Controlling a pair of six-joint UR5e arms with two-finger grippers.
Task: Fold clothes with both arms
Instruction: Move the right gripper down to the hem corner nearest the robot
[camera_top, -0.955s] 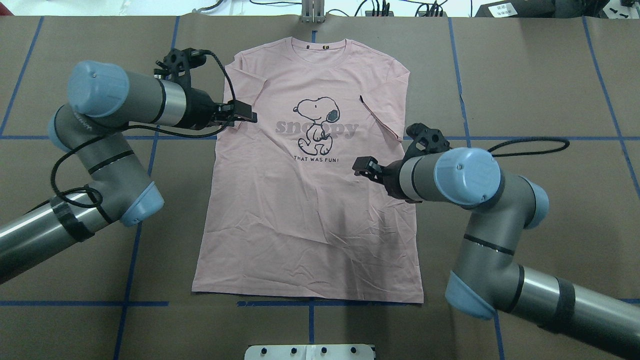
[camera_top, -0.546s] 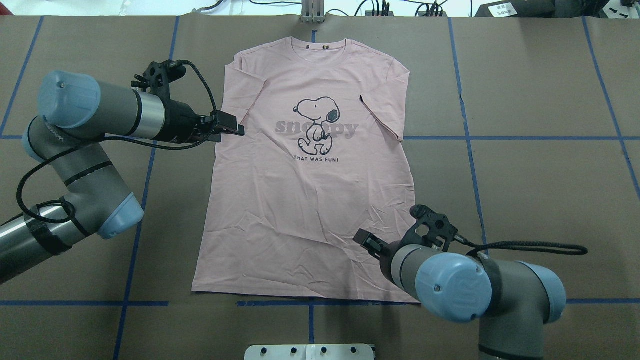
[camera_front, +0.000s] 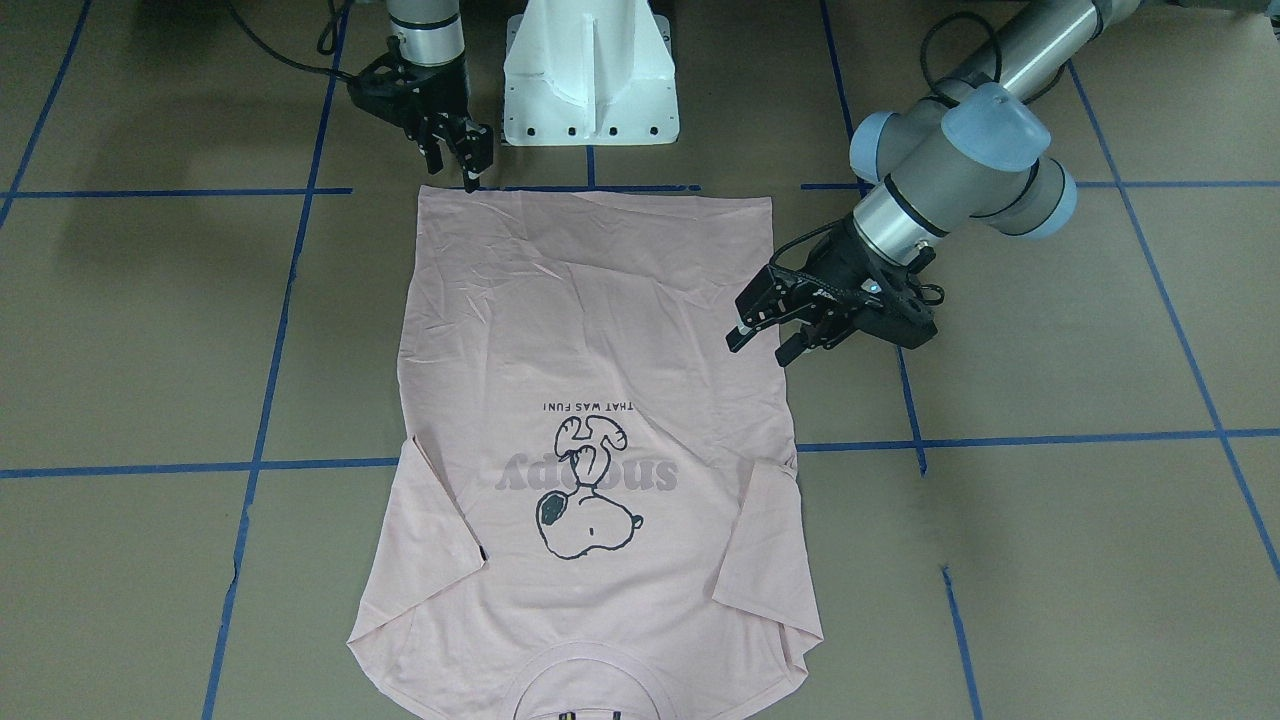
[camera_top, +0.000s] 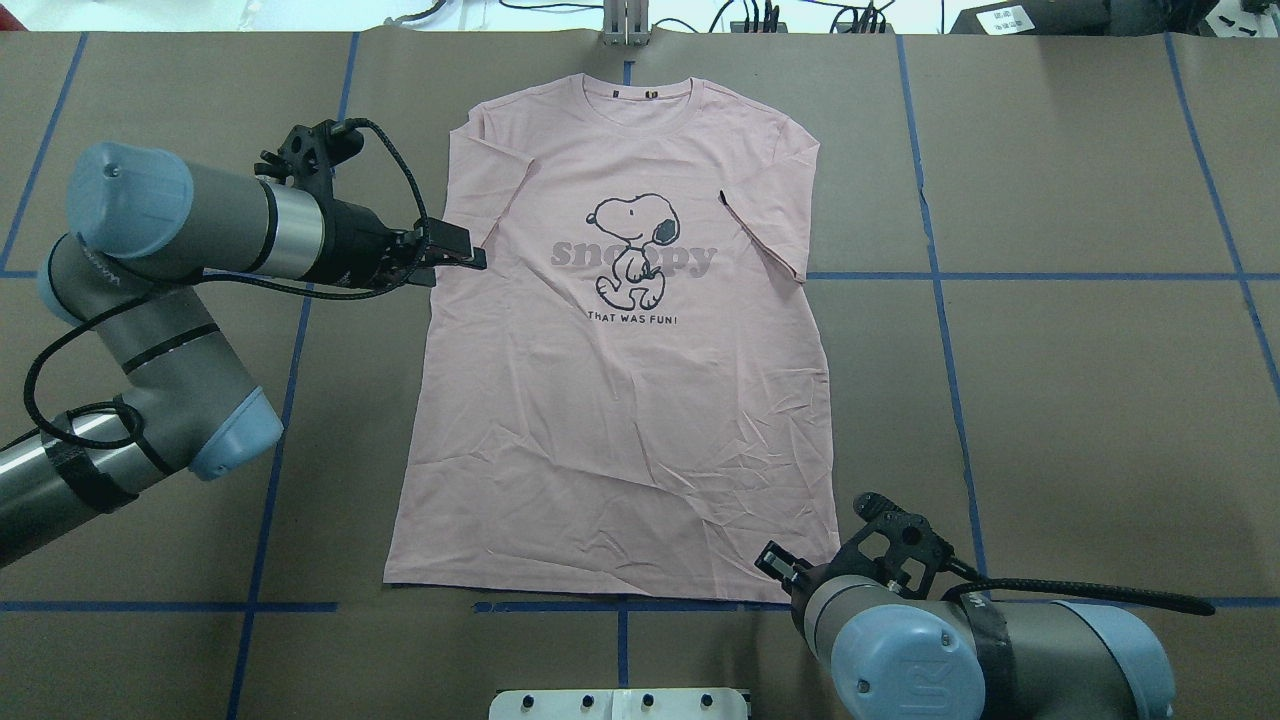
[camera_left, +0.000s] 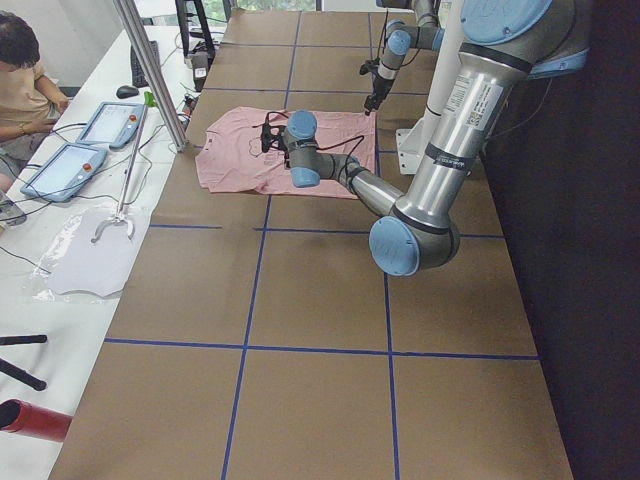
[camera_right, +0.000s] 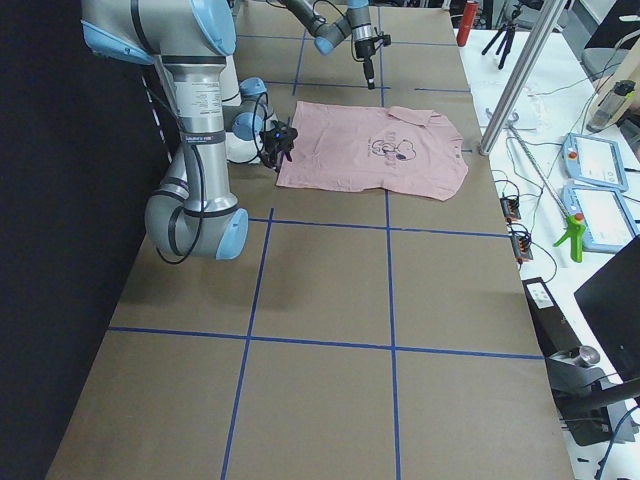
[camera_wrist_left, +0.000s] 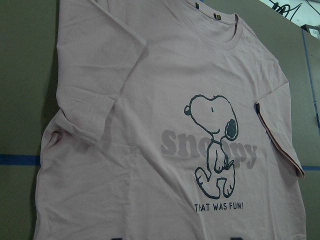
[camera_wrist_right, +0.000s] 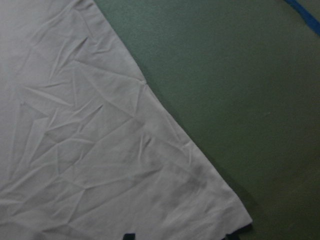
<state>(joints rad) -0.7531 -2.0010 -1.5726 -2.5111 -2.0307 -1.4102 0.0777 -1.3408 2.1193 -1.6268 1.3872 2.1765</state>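
Note:
The pale pink T-shirt (camera_top: 620, 400) lies flat, front up, with the cartoon dog (camera_top: 630, 250) showing and the collar at the far side. It also shows in the front-facing view (camera_front: 600, 330). My left gripper (camera_top: 475, 252) is open and empty. It hovers at the shirt's left edge just below the left sleeve, and shows in the front-facing view (camera_front: 760, 348) too. My right gripper (camera_top: 772, 565) is open and empty at the near right hem corner, seen also in the front-facing view (camera_front: 455, 170). The right wrist view shows that hem corner (camera_wrist_right: 235, 215) just ahead of the fingertips.
The brown table cover (camera_top: 1080, 400) carries blue tape lines. The white pedestal base (camera_front: 590, 80) stands behind the hem. A slanted metal pole (camera_left: 150, 70), tablets (camera_left: 90, 140) and a seated person (camera_left: 20, 80) are at the far side, beyond the collar.
My right arm swung from the shirt's right edge at mid height back to the near right hem corner. My left gripper drew back a little to the left, off the sleeve.

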